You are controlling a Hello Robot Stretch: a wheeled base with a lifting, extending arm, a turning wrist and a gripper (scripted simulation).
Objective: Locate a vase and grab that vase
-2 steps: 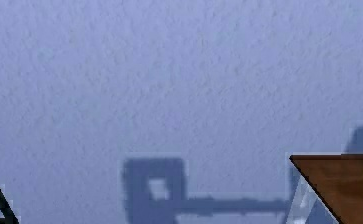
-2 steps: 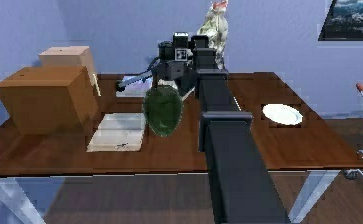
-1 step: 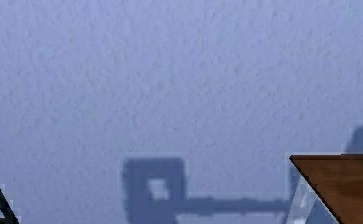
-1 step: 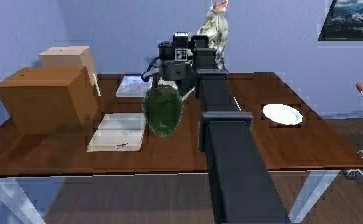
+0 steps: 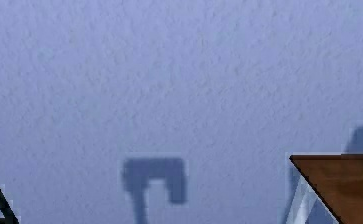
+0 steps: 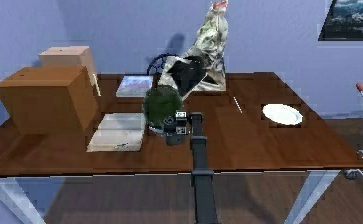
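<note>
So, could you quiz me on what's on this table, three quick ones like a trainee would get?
1. True or false: the white plate lies on the wooden table, toward the arm side view's right.
2. Which thing stands on the table nearest the gripper? A) a red mug B) a dark green vase C) a desk lamp
3. Fill in: the biggest thing at the table's left end is a brown cardboard ____.

Key: 1 true; 2 B; 3 box.
</note>
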